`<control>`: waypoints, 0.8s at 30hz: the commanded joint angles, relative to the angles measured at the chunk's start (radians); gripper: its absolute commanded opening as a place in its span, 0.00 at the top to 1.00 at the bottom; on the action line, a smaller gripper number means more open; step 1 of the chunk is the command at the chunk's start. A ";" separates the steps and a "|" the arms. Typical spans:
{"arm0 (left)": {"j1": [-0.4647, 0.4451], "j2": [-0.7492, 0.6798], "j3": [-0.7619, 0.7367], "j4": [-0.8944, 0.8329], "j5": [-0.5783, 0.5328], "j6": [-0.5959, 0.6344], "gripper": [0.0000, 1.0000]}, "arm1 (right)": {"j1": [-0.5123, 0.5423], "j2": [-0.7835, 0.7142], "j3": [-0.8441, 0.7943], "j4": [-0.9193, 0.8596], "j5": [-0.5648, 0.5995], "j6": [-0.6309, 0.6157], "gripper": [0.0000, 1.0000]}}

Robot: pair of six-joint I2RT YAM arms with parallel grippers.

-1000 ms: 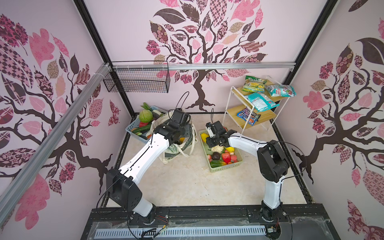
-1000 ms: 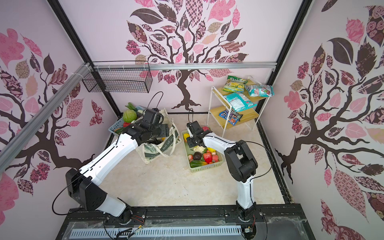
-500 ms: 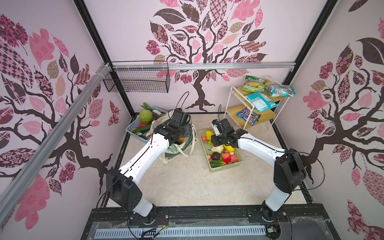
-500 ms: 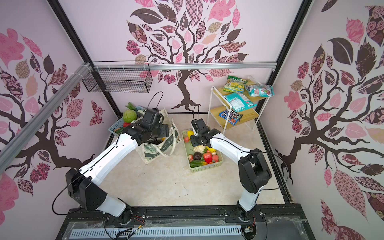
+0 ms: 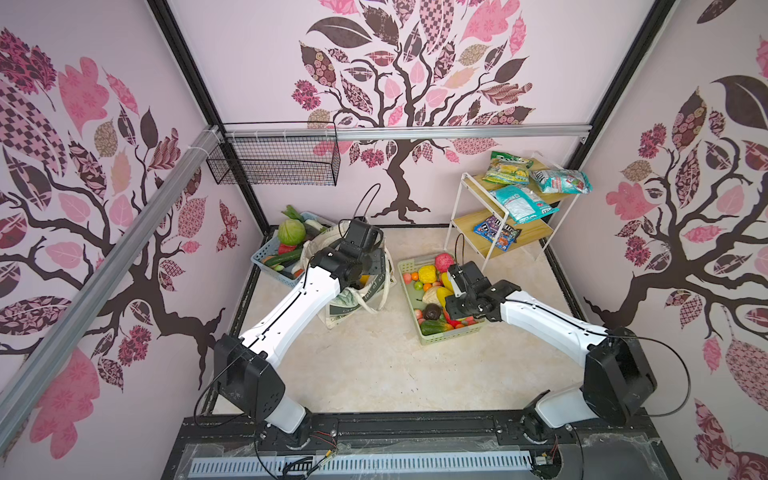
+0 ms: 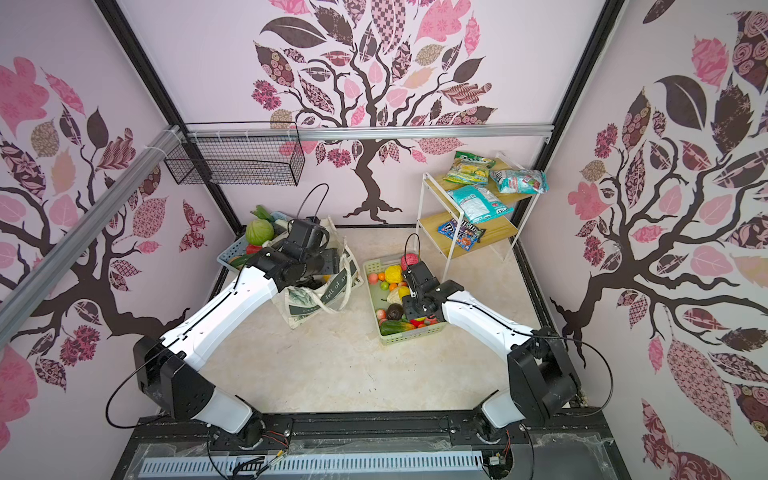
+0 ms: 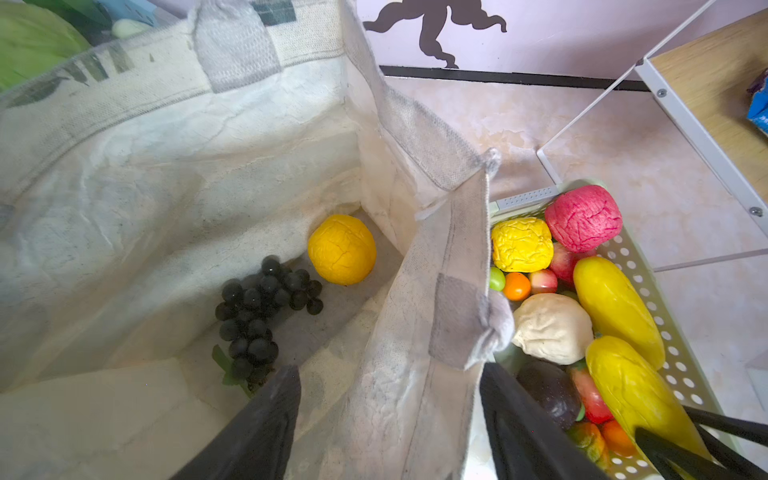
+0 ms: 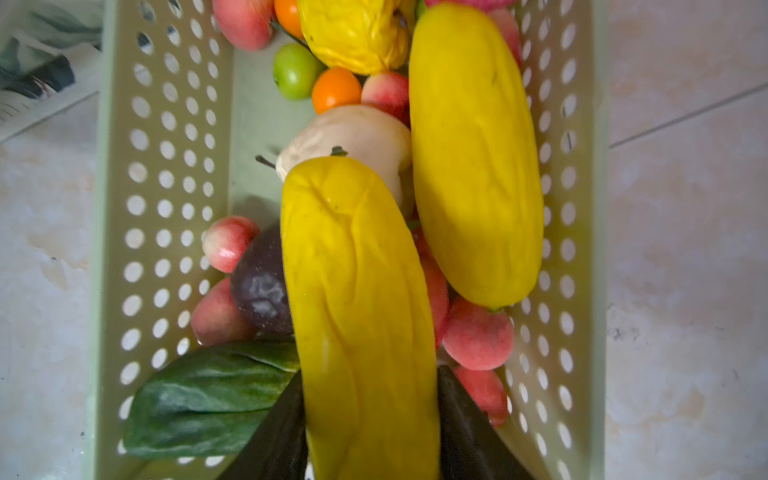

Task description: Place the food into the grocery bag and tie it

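Walls [image 5: 257, 62] pink with tree decals [image 5: 399, 104]; floor [image 5: 374, 365] beige, marbled.

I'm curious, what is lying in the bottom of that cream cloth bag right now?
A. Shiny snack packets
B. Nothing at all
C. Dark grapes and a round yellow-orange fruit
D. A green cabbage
C: the left wrist view looks down into the grocery bag, where a dark grape bunch and a round yellow-orange fruit lie on its bottom.
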 commanded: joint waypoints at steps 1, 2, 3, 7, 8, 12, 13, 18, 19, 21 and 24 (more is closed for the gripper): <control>-0.050 0.010 0.068 0.014 -0.078 0.038 0.27 | -0.001 -0.053 -0.026 -0.015 0.024 0.040 0.50; -0.067 0.013 0.075 0.019 -0.088 0.046 0.27 | 0.000 -0.053 -0.032 -0.015 0.025 0.043 0.49; -0.090 0.017 0.087 0.026 -0.093 0.056 0.27 | -0.001 -0.050 -0.039 -0.013 0.025 0.046 0.48; -0.164 0.061 0.130 0.037 -0.081 0.075 0.28 | -0.002 -0.037 -0.046 -0.007 0.026 0.050 0.40; -0.176 0.073 0.136 0.038 -0.080 0.079 0.28 | -0.004 -0.038 -0.043 -0.008 0.024 0.051 0.38; -0.212 0.125 0.145 0.059 -0.036 0.074 0.31 | -0.021 -0.080 -0.039 -0.008 -0.002 0.062 0.31; -0.211 0.136 0.144 0.066 -0.013 0.064 0.32 | -0.033 -0.097 -0.039 -0.006 -0.021 0.068 0.29; -0.212 0.220 0.164 0.083 0.055 0.040 0.38 | -0.095 -0.185 -0.046 0.027 -0.089 0.084 0.26; -0.212 0.239 0.170 0.082 0.061 0.039 0.39 | -0.099 -0.199 -0.048 0.038 -0.090 0.086 0.26; -0.212 0.278 0.189 0.077 0.064 0.036 0.40 | -0.103 -0.219 -0.044 0.050 -0.078 0.087 0.25; -0.212 0.334 0.214 0.069 0.059 0.029 0.42 | -0.104 -0.222 -0.024 0.046 -0.069 0.092 0.24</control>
